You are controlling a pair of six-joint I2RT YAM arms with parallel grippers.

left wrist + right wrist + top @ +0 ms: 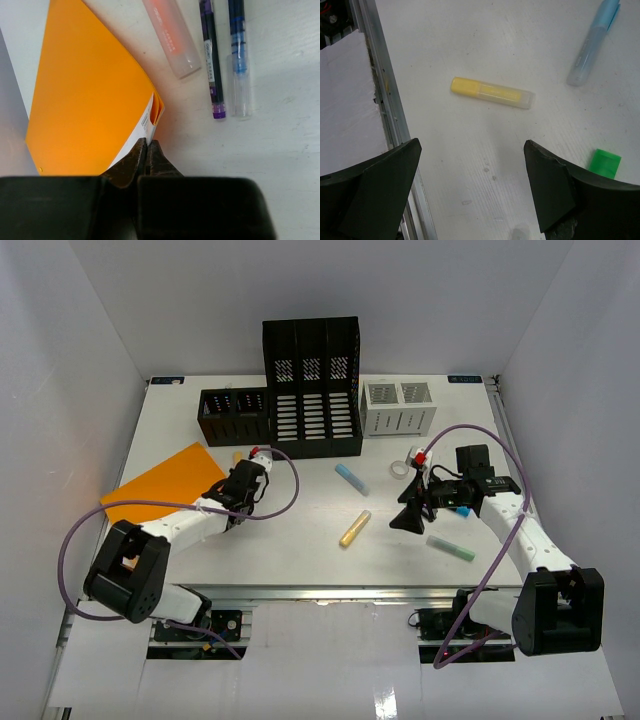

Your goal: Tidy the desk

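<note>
The left claw (147, 152) has its two dark fingers pressed together on the near corner of an orange folder (85, 100), just where a white label strip shows. That corner curls up off the white desk (280, 150), so it reads as a pinch, though the fingertips hide the bite itself. The rest of the folder spreads ahead and to the left of this claw. Ahead and to its right three items lie side by side, their long axes pointing away from the claw: a pale orange highlighter (172, 40), a purple pen (212, 60) and a blue pen (239, 55). All three are cut off at the top edge of the wrist view.

The right claw (470, 185) is spread wide and holds nothing. The desk lies directly beneath both claws and runs on past them to a black file organizer (312, 385) at the far side. Just ahead of the right claw's fingers lies a yellow highlighter (492, 93). Its long axis runs nearly along the line from finger to finger, so the wrist would probably need to turn before closing across it. The right arm is clearly the nearer one to it. A light blue highlighter (592, 45) lies farther ahead and to the right, partly cut off. A green cap (605, 162) peeks out beside the right finger, with its body hidden. A metal rail (385, 100) runs past the left finger.
</note>
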